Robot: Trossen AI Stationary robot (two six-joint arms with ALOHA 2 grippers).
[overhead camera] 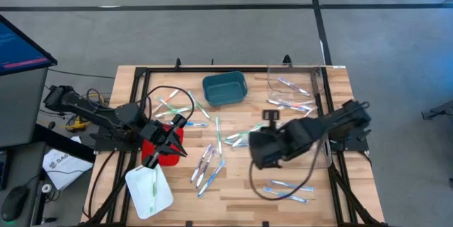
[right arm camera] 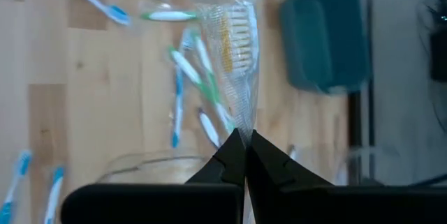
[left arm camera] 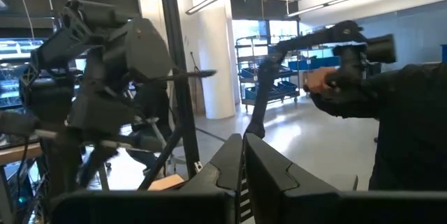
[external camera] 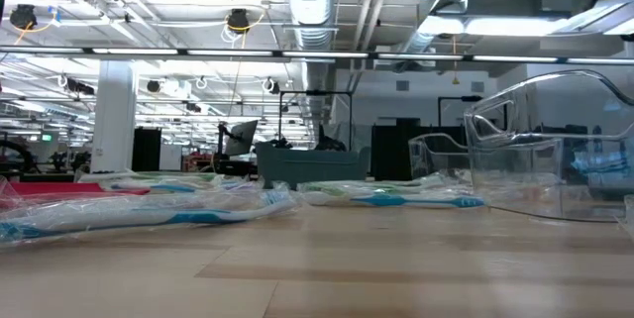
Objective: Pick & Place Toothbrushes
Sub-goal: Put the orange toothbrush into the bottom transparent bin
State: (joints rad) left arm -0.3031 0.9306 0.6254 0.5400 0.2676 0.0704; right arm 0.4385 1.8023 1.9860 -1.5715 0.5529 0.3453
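Observation:
Many toothbrushes in clear wrappers lie scattered on the wooden table, among them a group at the middle and a pair near the front right. My right gripper hangs above the table's middle, shut on one wrapped toothbrush with orange-yellow bristles. In the high view the right arm hides that gripper's fingers. My left gripper is shut, holds nothing, and points out level over a red thing at the left. My right gripper pinches one end of the toothbrush's clear wrapper between its two fingertips. The fingers slant down from above and lie along the toothbrush. The toothbrush sticks out beyond the fingertips, lifted clear of the table.
A teal bin stands at the far middle, and a clear container with a few toothbrushes at the far right. A white flat thing lies at the near left. Black cables loop near the left arm. A person stands at the near side of the table.

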